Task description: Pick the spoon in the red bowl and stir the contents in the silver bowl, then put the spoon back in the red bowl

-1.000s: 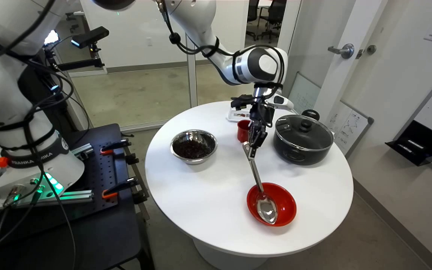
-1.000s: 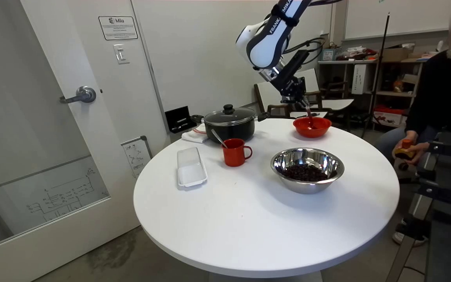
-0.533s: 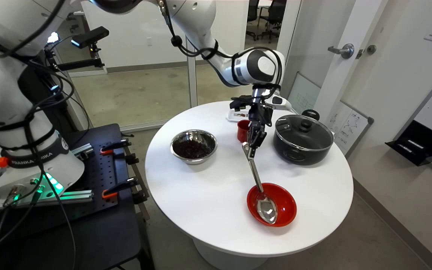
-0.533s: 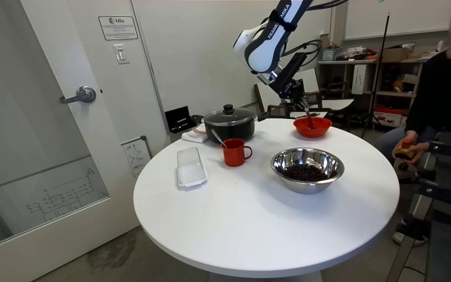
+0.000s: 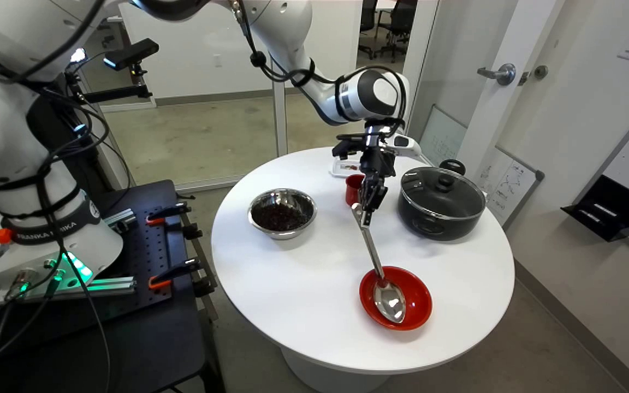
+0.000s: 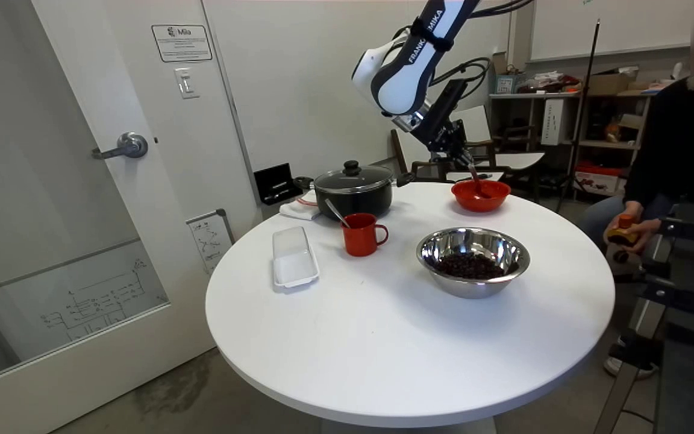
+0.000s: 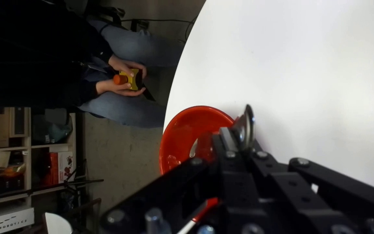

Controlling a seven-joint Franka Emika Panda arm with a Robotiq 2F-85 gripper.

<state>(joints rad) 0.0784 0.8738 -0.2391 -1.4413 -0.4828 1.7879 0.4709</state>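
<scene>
The jaws of the gripper are nearly together, with only the thin handle of the spoon between them; they clamp it near its end. In the wrist view a short piece of this handle stands out past the fingertips.

In an exterior view I read the round white table like a clock: the silver bowl, with the dark contents inside, is at 10, the red cup at 12 with the white tray behind it, the black pot with its glass lid at 2, and the red bowl at about 5. In an exterior view the door stands between 9 and 10 o'clock from the table, and the shelves between 1 and 2. In the wrist view a person in a dark top and blue jeans sits close to the table edge and holds a yellow box with an orange knob.

The spoon is tilted, the handle high and the oval head low, inside the red bowl; whether the head touches the bottom, I cannot tell. In an exterior view its long axis goes from 11 o'clock at the handle end to 5 o'clock at the head.
</scene>
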